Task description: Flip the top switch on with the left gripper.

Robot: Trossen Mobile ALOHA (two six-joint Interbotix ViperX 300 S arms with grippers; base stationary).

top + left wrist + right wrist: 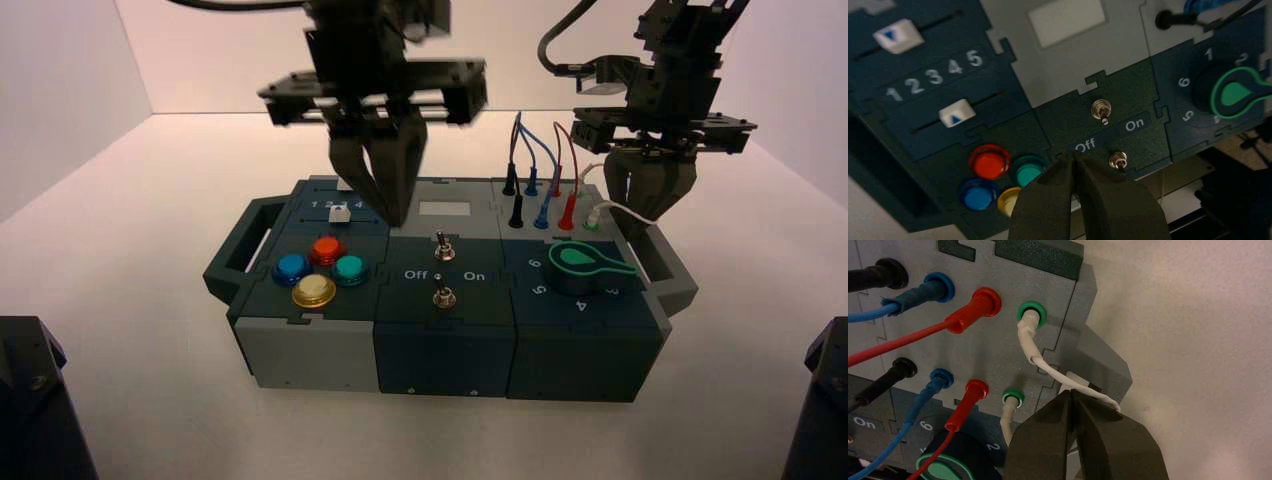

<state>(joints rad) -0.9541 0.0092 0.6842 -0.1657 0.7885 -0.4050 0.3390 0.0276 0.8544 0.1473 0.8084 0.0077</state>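
Observation:
The top switch [441,246] [1100,110] is a small silver toggle between the pale grey plate [444,208] [1066,19] and the "Off On" lettering. A matching toggle [1118,160] sits on the other side of the lettering. My left gripper [395,218] [1074,156] hangs shut above the box, to the left of the top switch and clear of it. In the left wrist view its tips lie next to the word "Off". My right gripper [648,212] [1070,391] is shut at the box's right end, beside the white wire [1048,367].
Red [326,249], blue [291,266], teal [349,268] and yellow [313,290] buttons sit front left. Two white sliders [956,112] lie behind them. A green-rimmed knob [583,266] is at the right. Black, blue and red plug wires [541,190] rise at the back right.

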